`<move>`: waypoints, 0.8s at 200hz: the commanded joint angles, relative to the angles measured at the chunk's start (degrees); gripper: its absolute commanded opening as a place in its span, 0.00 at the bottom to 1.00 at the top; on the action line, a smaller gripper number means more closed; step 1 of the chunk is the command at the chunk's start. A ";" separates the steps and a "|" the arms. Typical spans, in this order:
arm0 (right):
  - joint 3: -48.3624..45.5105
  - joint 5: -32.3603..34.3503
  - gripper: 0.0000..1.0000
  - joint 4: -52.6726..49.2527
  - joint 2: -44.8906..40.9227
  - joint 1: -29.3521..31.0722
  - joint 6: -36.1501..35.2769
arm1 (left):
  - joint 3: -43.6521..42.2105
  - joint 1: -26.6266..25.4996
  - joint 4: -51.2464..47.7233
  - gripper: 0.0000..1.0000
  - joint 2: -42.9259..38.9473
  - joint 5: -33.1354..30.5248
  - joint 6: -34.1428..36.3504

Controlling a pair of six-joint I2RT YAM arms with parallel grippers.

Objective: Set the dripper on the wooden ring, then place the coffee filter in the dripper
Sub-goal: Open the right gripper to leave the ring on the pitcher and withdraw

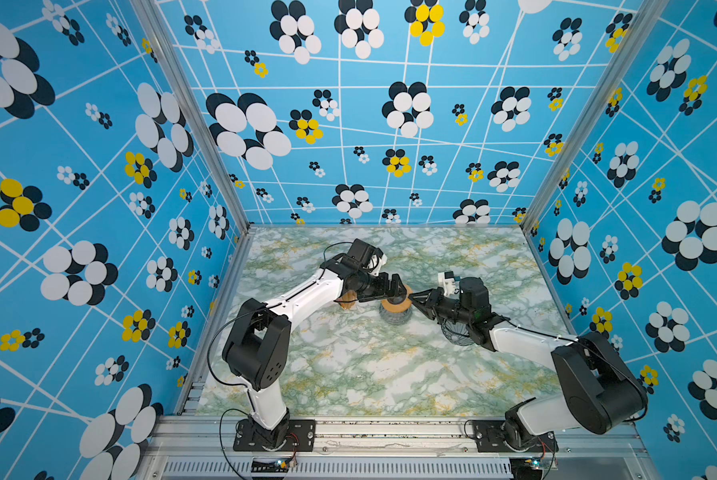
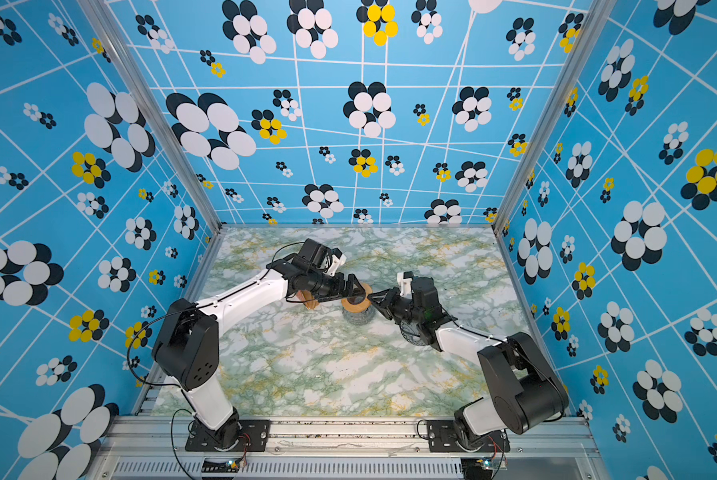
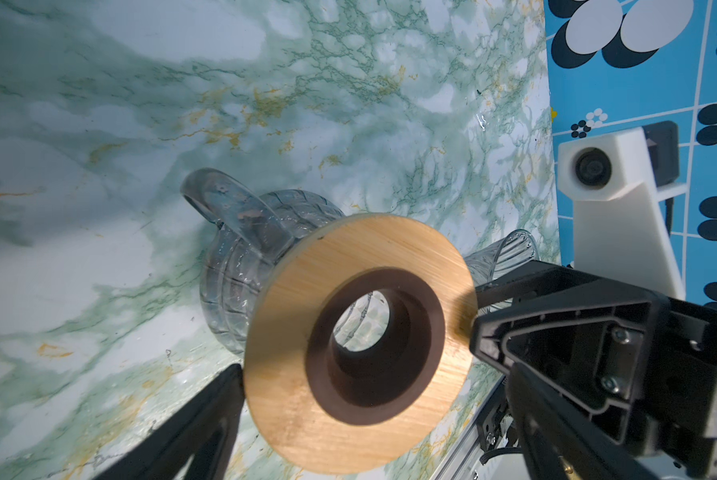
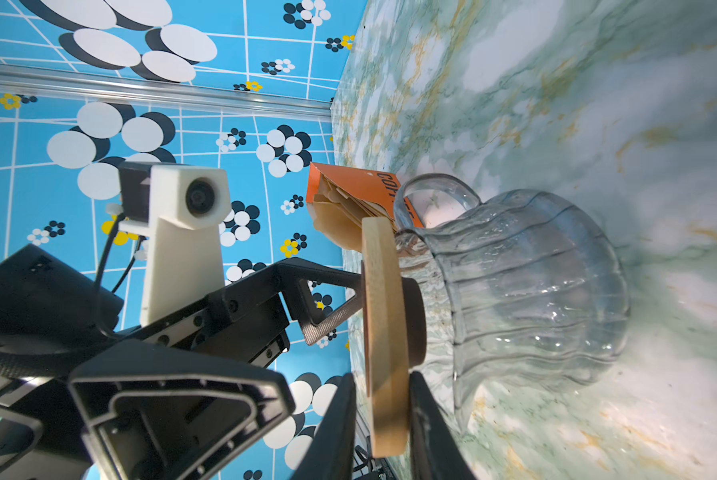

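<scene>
The dripper (image 1: pixel 454 334) (image 2: pixel 410 334), a ribbed clear glass funnel, lies on the table under my right arm; part of it shows behind the ring (image 3: pixel 506 253). No single coffee filter shows apart from the packet's papers. My left gripper (image 1: pixel 399 292) (image 2: pixel 358 291) (image 3: pixel 373 399) (image 4: pixel 340 299) hangs wide open just above a flat wooden ring (image 1: pixel 396 306) (image 3: pixel 290 332) (image 4: pixel 383 291). My right gripper (image 1: pixel 411 297) (image 2: pixel 370 297) (image 3: pixel 473 316) (image 4: pixel 383 399) straddles the ring's rim, slightly open, with a thin gap at one jaw.
The wooden ring rests on a clear glass jug (image 1: pixel 394 321) (image 3: pixel 232 282) (image 4: pixel 535 282) with a handle, mid-table. An orange packet (image 1: pixel 348 302) (image 4: pixel 356 187) holding a stack of tan papers lies beside the jug under my left arm. Patterned walls enclose the table on three sides.
</scene>
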 commanded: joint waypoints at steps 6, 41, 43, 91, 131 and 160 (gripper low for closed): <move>2.61 2.92 0.24 -9.46 -2.57 -0.34 -4.63 | 1.31 -0.57 -0.51 0.99 0.04 0.23 0.85; 3.77 3.42 0.25 -11.77 -2.54 -0.35 -5.74 | 1.30 -0.74 -0.24 0.99 -0.04 0.49 0.56; 3.80 3.38 0.25 -11.82 -2.57 -0.32 -5.83 | 1.28 -0.77 -0.24 0.99 -0.04 0.52 0.54; 5.01 3.72 0.25 -12.35 -1.02 -0.35 -6.58 | 1.26 -0.82 -0.03 0.99 -0.13 0.75 0.34; 6.40 4.36 0.25 -14.03 0.01 -0.35 -7.86 | 1.15 -0.86 -0.02 0.99 -0.30 0.54 0.40; 6.88 6.34 0.25 -18.79 -1.60 -0.41 -10.18 | 1.23 -0.86 -0.05 0.99 -0.48 0.50 0.39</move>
